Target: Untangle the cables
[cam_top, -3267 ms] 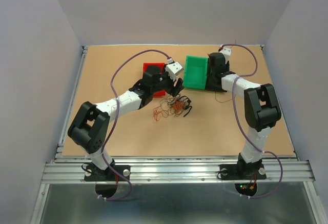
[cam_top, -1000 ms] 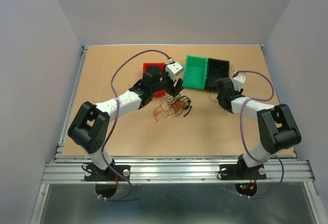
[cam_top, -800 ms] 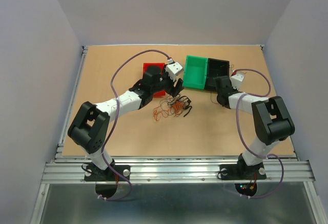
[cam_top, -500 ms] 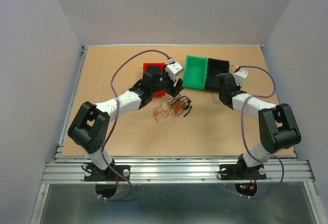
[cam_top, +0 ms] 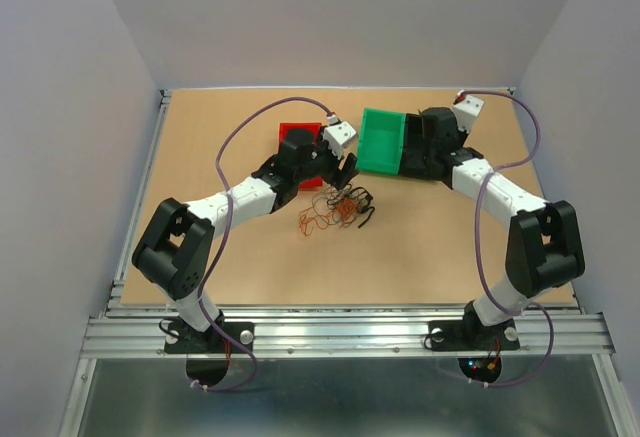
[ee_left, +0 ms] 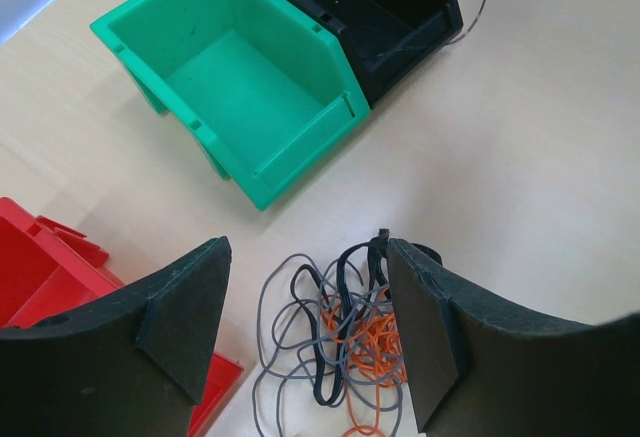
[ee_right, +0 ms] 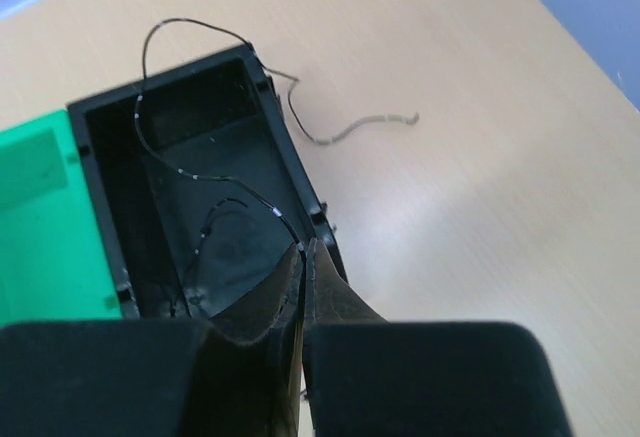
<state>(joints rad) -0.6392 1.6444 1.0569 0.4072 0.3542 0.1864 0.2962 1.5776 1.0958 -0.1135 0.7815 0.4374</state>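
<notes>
One thin black wire (ee_right: 228, 182) is pinched in the closed right gripper (ee_right: 303, 257) above the black plastic bin (ee_right: 160, 79) (a drop inside seems due). The tangled black-and-orange cable bunch (ee_left: 345, 342) is seen on the tabletop (ee_left: 540, 157), beneath the spread-open left gripper (ee_left: 305, 332).

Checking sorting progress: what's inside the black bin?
A thin black wire loops into the black bin, pinched by the right gripper. Another curved piece of wire shows on its floor; the near corner is hidden behind the gripper's fingers.
</notes>
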